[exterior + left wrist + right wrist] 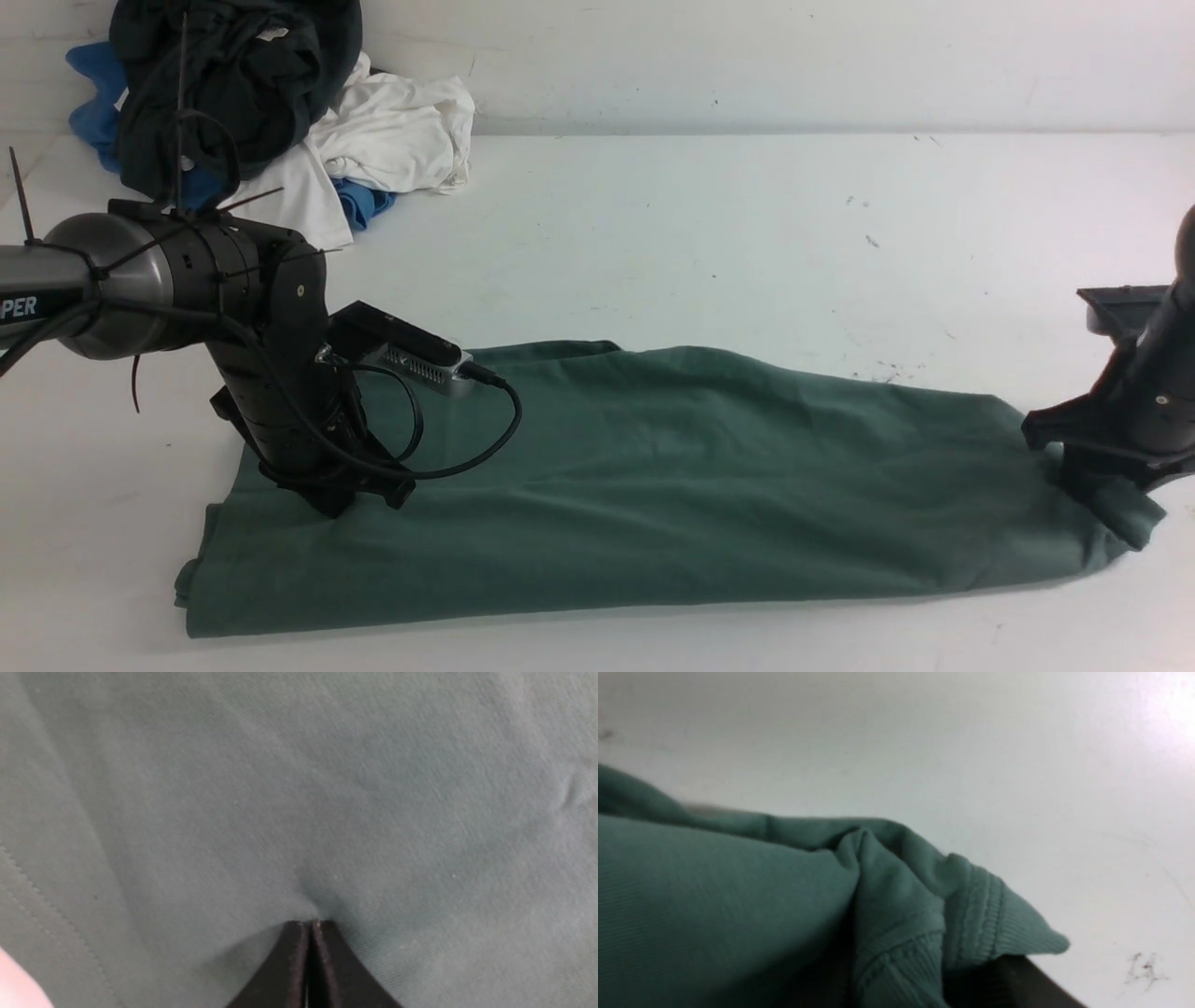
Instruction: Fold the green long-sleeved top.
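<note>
Front and wrist views. The green top [653, 485] lies flat in a long band across the near part of the white surface [747, 233], running left to right. The left pincer [355, 495] stands on the band's left part, its jaws pressed together with the tips on the cloth [299, 788] and a small pucker in front of them [310, 926]. The right pincer [1092, 481] sits at the band's right end, where a ribbed edge of the fabric [980, 914] bunches up over one dark finger [1031, 984]. Whether these jaws are clamped on the cloth cannot be told. In the far left corner a black garment [233, 84], a white garment [392, 131] and a blue garment [93, 103] lie heaped together, well apart from the top.
</note>
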You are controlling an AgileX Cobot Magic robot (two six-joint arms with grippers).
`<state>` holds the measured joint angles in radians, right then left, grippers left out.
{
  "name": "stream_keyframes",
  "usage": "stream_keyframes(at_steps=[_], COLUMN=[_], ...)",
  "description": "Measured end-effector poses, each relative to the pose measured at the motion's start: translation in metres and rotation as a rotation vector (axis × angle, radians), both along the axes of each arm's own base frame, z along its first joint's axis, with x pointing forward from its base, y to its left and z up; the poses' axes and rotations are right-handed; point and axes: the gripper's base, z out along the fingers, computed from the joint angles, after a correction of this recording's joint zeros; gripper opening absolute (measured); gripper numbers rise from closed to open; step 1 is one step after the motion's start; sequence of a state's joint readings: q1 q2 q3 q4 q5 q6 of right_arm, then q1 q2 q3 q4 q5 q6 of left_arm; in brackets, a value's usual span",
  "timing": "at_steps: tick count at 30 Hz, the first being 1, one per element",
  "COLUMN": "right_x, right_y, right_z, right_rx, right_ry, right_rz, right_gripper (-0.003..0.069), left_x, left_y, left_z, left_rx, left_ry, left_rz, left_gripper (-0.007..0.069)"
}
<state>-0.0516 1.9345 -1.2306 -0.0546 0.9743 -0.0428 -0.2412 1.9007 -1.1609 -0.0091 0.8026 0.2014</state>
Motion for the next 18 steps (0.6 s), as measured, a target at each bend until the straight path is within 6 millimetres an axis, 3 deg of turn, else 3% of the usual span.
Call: stream_keyframes(at_steps=[2, 4, 9, 10, 11, 14, 15, 18], right_x=[-0.002, -0.006, -0.017, -0.026, -0.028, -0.056, -0.058, -0.078], right_y=[-0.002, -0.006, -0.026, -0.042, -0.046, -0.081, -0.081, -0.079], right_z=[0.002, 0.01, 0.05, 0.071, 0.076, 0.12, 0.123, 0.167], right_rx=[-0.026, -0.057, -0.122, -0.17, -0.18, -0.289, -0.291, -0.286], right_ry=[0.017, 0.02, -0.074, -0.123, -0.133, -0.228, -0.234, -0.351], right_rz=[0.007, -0.009, -0.099, -0.141, -0.149, -0.254, -0.255, -0.303], right_gripper=[0.0087, 0.0044, 0.0041, 0.0041, 0.0041, 0.0041, 0.0041, 0.0041], left_x=[0.0, 0.001, 0.003, 0.003, 0.003, 0.002, 0.002, -0.004], left_y=[0.0, 0.0, -0.003, -0.005, -0.005, -0.003, -0.003, -0.002], left_z=[0.0, 0.001, 0.009, 0.018, 0.02, 0.059, 0.062, 0.095], left_rx=[-0.001, -0.003, -0.029, -0.043, -0.041, -0.055, -0.056, -0.081], left_ry=[0.0, 0.001, 0.012, 0.015, 0.012, -0.079, -0.086, -0.185], left_rz=[0.001, 0.002, 0.021, 0.028, 0.025, 0.018, 0.018, 0.016], left_gripper=[-0.0007, -0.0007, -0.0007, -0.0007, -0.0007, -0.0007, -0.0007, -0.0007])
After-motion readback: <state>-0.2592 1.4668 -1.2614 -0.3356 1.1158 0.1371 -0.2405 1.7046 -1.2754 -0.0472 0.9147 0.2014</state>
